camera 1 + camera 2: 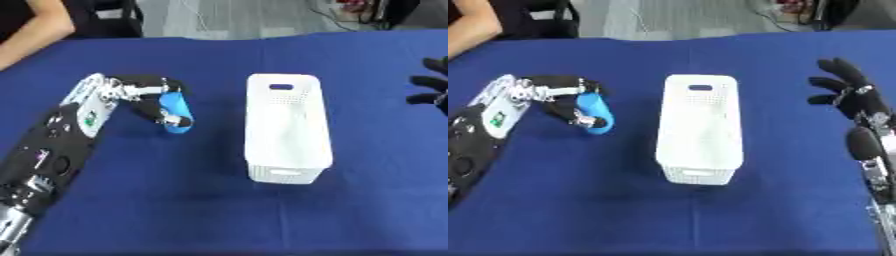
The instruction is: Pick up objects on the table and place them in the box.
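Nearest: white perforated box (288, 131), upright on the blue-covered counter (175, 200), seemingly empty. Beside it, left: left hand (144, 95), fingers (168, 118) curled round a light-blue object (176, 112), apparently held just above the cloth. Right, farther back: right hand (849, 90), fingers spread, idle, holding nothing. Step in hand, by my reckoning: carrying to the box. Best practice: raise the object above the rim, centre it over the opening, then release low.

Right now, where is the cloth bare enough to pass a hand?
Bare blue cloth lies between the white box and the open right hand, and along the near edge. It is tighter between the box and the left hand, curled on a blue object.
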